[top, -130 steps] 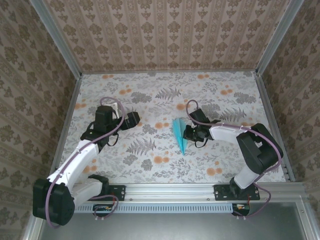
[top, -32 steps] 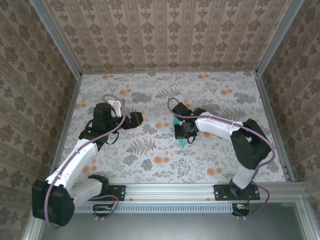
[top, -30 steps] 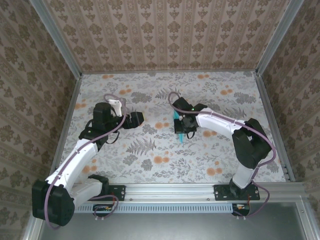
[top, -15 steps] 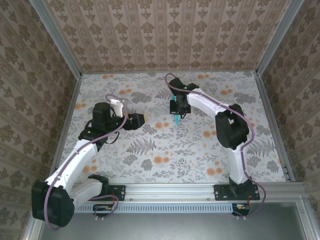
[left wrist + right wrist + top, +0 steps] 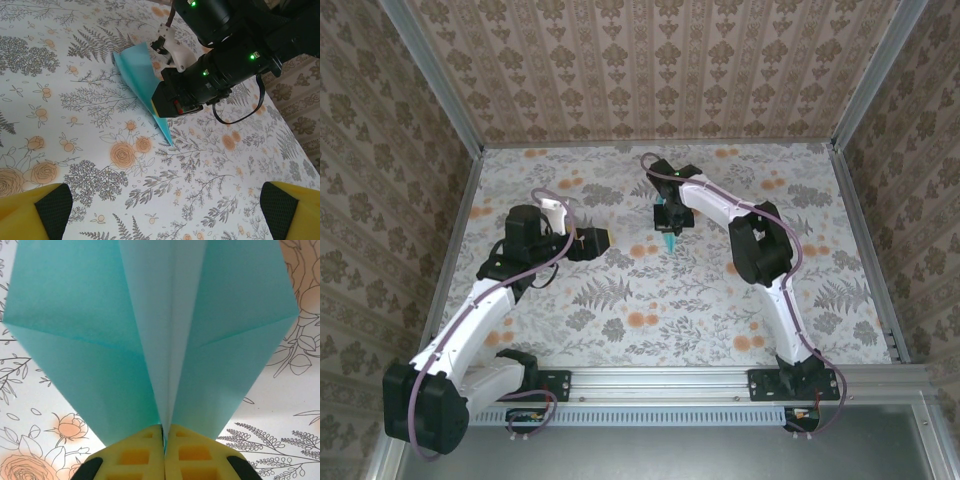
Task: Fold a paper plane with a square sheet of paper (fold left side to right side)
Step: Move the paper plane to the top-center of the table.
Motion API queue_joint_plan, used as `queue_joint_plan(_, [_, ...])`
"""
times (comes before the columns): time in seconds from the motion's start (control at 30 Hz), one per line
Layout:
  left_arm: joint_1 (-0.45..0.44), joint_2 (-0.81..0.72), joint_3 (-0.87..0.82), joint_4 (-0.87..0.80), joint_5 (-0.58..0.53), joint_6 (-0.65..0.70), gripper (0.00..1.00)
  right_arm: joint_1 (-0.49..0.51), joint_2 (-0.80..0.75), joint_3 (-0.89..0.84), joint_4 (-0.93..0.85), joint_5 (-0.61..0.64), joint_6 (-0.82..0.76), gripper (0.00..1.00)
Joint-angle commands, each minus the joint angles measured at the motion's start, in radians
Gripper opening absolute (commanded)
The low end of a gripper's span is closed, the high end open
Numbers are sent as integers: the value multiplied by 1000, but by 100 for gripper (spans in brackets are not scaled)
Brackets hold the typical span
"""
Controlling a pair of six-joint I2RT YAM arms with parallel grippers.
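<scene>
The square sheet of paper is folded into a light-blue paper plane (image 5: 669,240), a slim dart with a centre crease (image 5: 170,340). My right gripper (image 5: 164,437) is shut on the plane's centre fold toward its nose, and both wings (image 5: 75,315) spread away from the yellow pads. From above, the right gripper (image 5: 670,220) is stretched out to the far middle of the table. In the left wrist view the paper plane (image 5: 137,80) slants down with its nose close to the tabletop. My left gripper (image 5: 600,238) stands open to the plane's left, and nothing lies between its yellow fingertips (image 5: 37,210).
The floral tabletop (image 5: 650,320) is fenced by patterned walls and aluminium posts (image 5: 865,80). The right arm's elbow (image 5: 760,245) sits over the table's right half. A metal rail (image 5: 660,380) with both arm bases runs along the near edge.
The right arm has carried the plane from the table's middle toward the far side, stretching out. The left arm has barely moved and stays open.
</scene>
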Motion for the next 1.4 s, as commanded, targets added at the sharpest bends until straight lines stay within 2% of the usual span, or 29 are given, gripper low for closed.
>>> queue_joint_plan(0.0, [5,-9,35,-11,18,29,100,-1,19,27,-49,-5,-2,13])
queue_joint_plan(0.33, [5,-2,32,-10,19,25,100,-1,36,28,-47,-6,-6,24])
queue_joint_plan(0.9, [5,4,32,-18,15,21,100,5,59,43,-61,-4,-8,28])
queue_joint_plan(1.13, [5,10,37,-27,7,22,100,15,26,50,-79,27,-15,28])
queue_joint_plan(1.37, [5,21,45,-39,2,21,100,25,-19,40,-96,65,-13,33])
